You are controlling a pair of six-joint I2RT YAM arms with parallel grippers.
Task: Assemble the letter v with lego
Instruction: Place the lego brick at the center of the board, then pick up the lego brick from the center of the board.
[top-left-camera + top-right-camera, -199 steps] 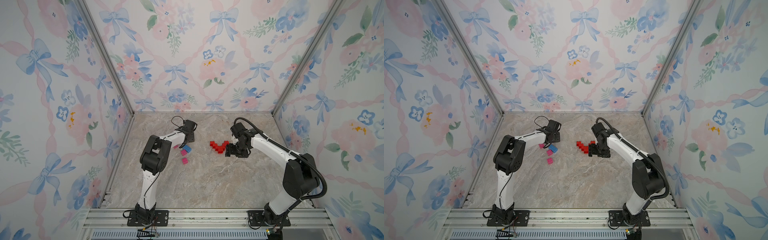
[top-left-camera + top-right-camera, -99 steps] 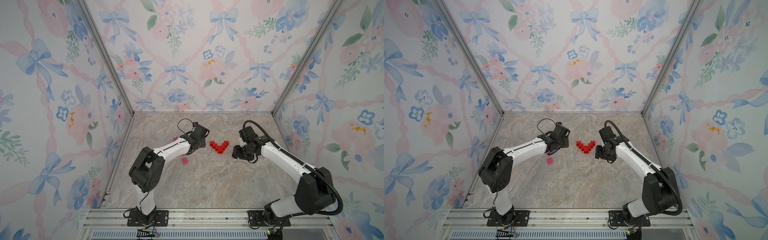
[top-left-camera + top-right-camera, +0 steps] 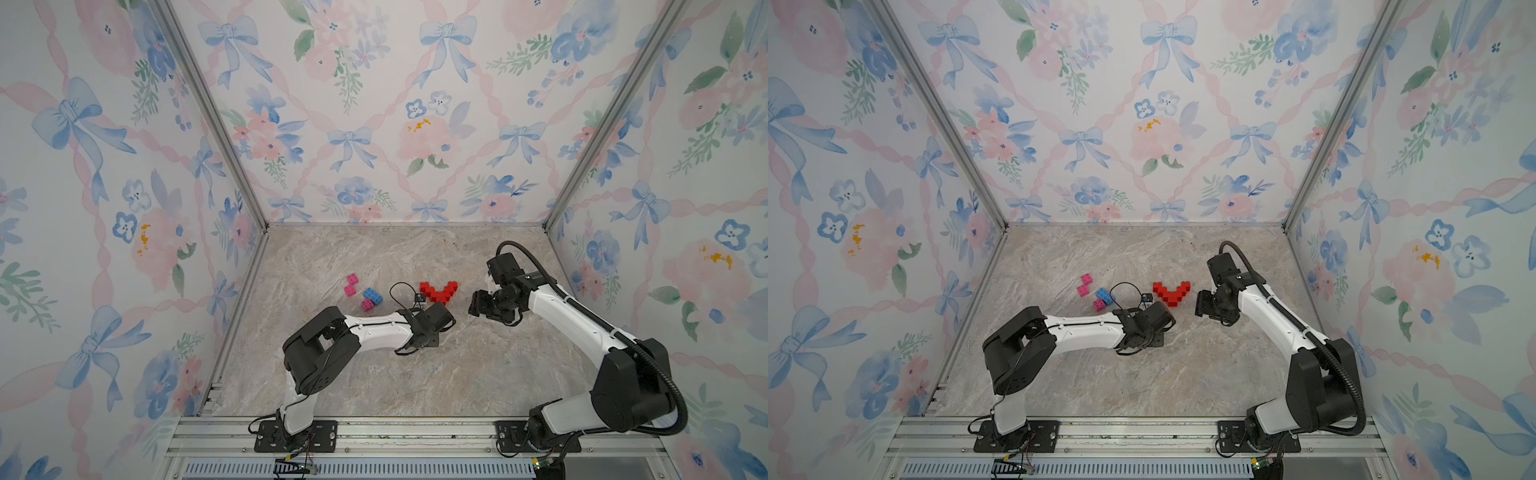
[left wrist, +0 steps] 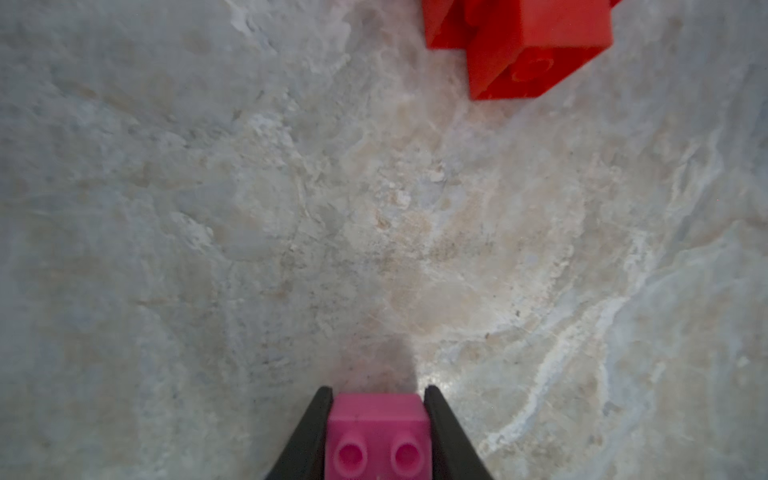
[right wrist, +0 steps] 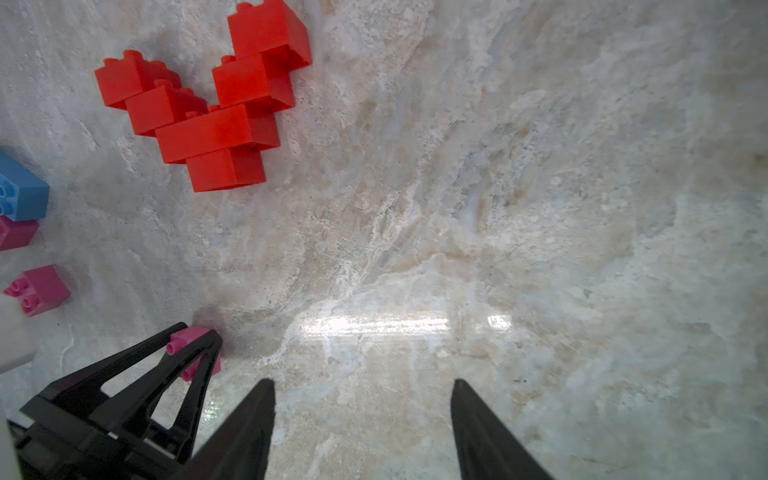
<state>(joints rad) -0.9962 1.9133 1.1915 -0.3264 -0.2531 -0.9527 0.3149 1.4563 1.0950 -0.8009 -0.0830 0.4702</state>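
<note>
Red V looks finished. Left gripper clamped on spare pink brick near it. Right gripper open, empty. Blue brick, loose pinks unused.

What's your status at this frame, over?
Left gripper shut on pink brick. Right gripper open, empty. Red V lies assembled on the table, clear of both. Nothing between held brick and V.

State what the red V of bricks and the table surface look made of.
Red V of bricks: moulded plastic, by the look; uniform colour, crisp edges, studs, slight sheen.
Table surface: looks like polished marble or a marble-print laminate; grey-beige veining, glossy light reflection.
</note>
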